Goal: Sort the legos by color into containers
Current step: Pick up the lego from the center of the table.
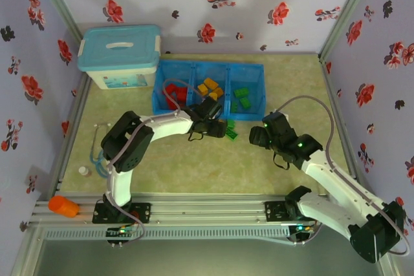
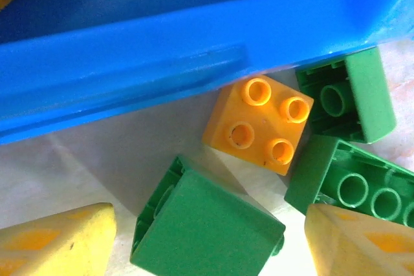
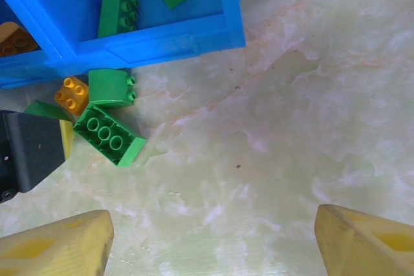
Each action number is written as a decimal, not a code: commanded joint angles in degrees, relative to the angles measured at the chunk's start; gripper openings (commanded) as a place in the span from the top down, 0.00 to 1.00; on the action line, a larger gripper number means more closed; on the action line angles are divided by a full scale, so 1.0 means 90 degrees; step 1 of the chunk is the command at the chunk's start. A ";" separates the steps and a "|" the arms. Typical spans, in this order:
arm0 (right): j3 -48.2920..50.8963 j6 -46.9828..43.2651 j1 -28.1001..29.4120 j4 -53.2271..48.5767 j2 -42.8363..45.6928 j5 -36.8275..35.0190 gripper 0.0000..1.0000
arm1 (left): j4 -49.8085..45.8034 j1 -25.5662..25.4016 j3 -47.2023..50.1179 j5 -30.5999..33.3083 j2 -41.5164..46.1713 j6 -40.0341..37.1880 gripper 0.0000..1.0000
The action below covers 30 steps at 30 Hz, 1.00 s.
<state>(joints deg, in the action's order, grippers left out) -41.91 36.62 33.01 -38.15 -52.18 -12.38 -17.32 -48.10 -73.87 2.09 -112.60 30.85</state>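
Four loose legos lie on the table (image 3: 291,127) just outside the blue tray's (image 2: 129,63) near wall: one orange brick (image 2: 259,124), studs up, with three green bricks (image 2: 207,224) close around it. The left gripper (image 2: 207,250) hovers over them, jaws apart, holding nothing. The right gripper (image 3: 210,244) hangs over bare tabletop, jaws apart and empty. Red, orange and green bricks sit in separate tray compartments.
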 commanded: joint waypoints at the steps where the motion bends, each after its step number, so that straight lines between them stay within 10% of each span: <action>1: 0.0142 0.0110 0.0033 0.0037 0.0114 -0.0012 0.18 | -0.0347 0.0039 -0.0243 0.0109 -0.0199 -0.0204 0.25; 16: 0.0353 0.0239 0.0033 0.0004 0.0372 0.0074 0.19 | -0.0632 -0.0234 -0.0209 0.0470 0.0032 -0.0221 0.55; 30: 0.1047 0.0863 0.0023 -0.0389 0.1214 -0.0313 0.19 | -0.1351 -0.0612 -0.1353 0.0647 0.0717 -0.0548 0.57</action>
<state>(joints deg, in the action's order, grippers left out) -34.02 41.67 33.01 -39.64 -42.46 -13.54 -26.11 -53.84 -81.78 6.63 -106.30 28.25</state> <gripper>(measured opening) 0.813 0.492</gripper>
